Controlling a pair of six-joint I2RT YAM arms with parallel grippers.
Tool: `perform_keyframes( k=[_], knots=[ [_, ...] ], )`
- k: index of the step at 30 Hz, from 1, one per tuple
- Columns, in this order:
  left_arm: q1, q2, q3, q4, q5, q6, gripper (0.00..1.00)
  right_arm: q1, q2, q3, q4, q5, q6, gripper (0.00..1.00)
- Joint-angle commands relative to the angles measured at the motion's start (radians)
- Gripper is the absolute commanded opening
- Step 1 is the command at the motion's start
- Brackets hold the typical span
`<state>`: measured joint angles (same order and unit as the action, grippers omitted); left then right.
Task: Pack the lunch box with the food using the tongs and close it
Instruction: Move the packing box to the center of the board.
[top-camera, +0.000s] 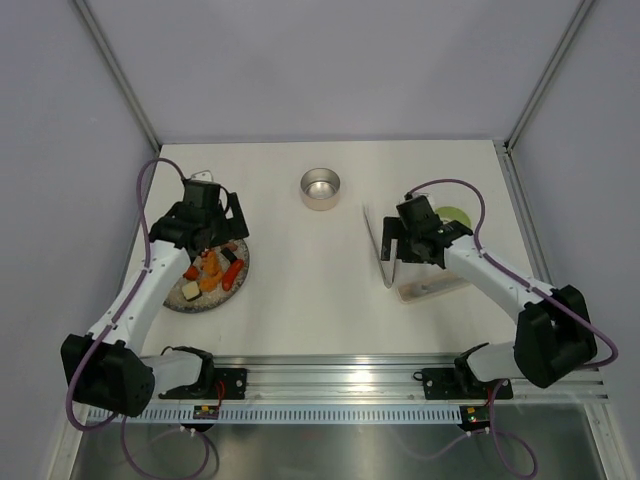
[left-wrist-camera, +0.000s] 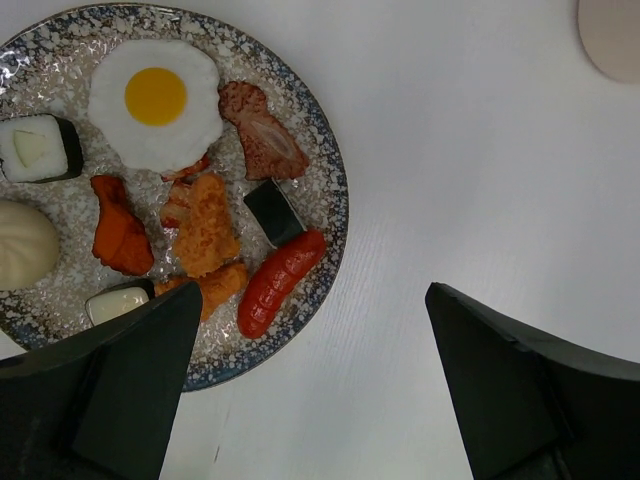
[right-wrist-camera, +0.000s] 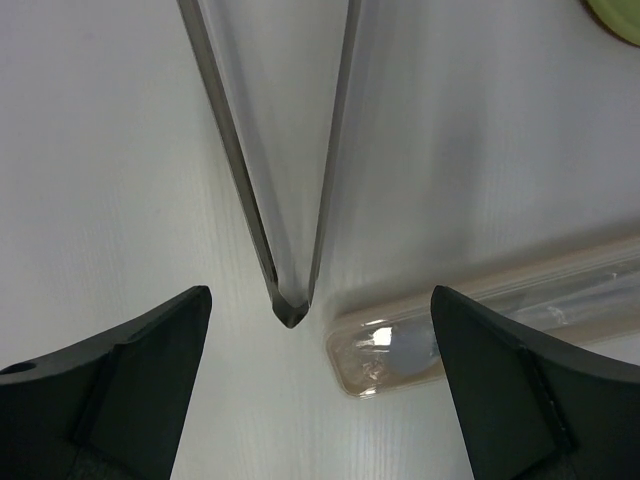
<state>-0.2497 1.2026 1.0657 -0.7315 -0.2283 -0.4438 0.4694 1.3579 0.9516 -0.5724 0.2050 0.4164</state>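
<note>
Left gripper (left-wrist-camera: 320, 400): my fingers are spread wide and empty, hovering over the food (left-wrist-camera: 205, 225) on the speckled plate (left-wrist-camera: 335, 200).
Right gripper (right-wrist-camera: 320, 390): jaws wide, nothing held, above the tongs' (right-wrist-camera: 288, 305) joined end.
Plastic case (right-wrist-camera: 480, 310): just beside the tongs.
Lunch box (top-camera: 320, 189): uncovered, far centre of the table.

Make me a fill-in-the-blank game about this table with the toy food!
The white-and-yellow toy fried egg lies on a speckled grey ____.
The small round shiny steel tin is ____ inside.
The right tool hovers over the long thin silver metal tongs, its jaws ____.
Missing words: plate, empty, open.
</note>
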Motion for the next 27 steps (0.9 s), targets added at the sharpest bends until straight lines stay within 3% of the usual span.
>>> perform_keyframes(
  k=[1,10,16,21,27],
  knots=[
    [0.029,-0.035,0.042,0.021,0.063,-0.016,0.99,0.032,0.067,0.068,0.009,-0.026,-0.041,1.00],
    [0.036,-0.052,0.020,0.023,0.069,-0.030,0.99,0.077,0.204,0.185,0.017,0.001,-0.045,1.00],
    [0.052,-0.055,0.031,0.009,0.076,-0.030,0.99,0.077,0.335,0.354,0.037,-0.016,-0.044,0.93],
    [0.055,-0.063,0.043,-0.012,0.078,-0.030,0.99,0.072,0.550,0.625,-0.012,0.040,-0.039,0.84],
    [0.058,-0.067,0.042,-0.026,0.090,-0.033,0.99,-0.005,0.786,0.972,-0.067,-0.004,-0.002,0.83]
  ],
)
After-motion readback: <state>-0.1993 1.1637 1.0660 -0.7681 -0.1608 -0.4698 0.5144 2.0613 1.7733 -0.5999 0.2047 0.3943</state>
